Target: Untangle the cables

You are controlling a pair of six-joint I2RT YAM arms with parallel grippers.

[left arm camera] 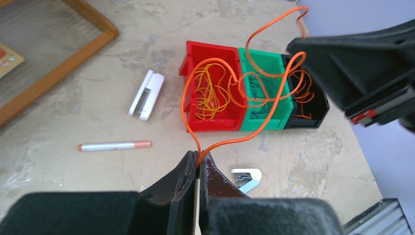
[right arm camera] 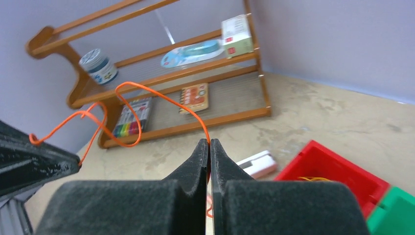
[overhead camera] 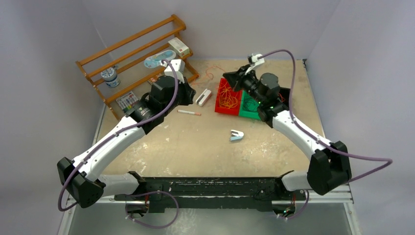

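**A:** Judging from the bins, how far along is the untangling?

**B:** Late, I'd say. One orange cable [left arm camera: 182,100] is lifted out and hangs in loose loops between the arms. The left gripper [left arm camera: 197,169] is clamped tight on one stretch of it. The right gripper [right arm camera: 209,152] is pinched shut on another, up above the table [left arm camera: 303,156].

**A:** And the other cables?

**B:** Bunched in the bins: yellowish-orange wires [left arm camera: 210,93] in the red bin [left arm camera: 188,54], dark wires [left arm camera: 257,85] in the green bin [left arm camera: 259,51], orange wires [left arm camera: 303,95] in the black bin [left arm camera: 306,120]. The raised cable crosses over the red and green bins. I cannot tell whether it is free of the bunches below.

**A:** So what remains?

**B:** Probably just laying this one in the black bin.
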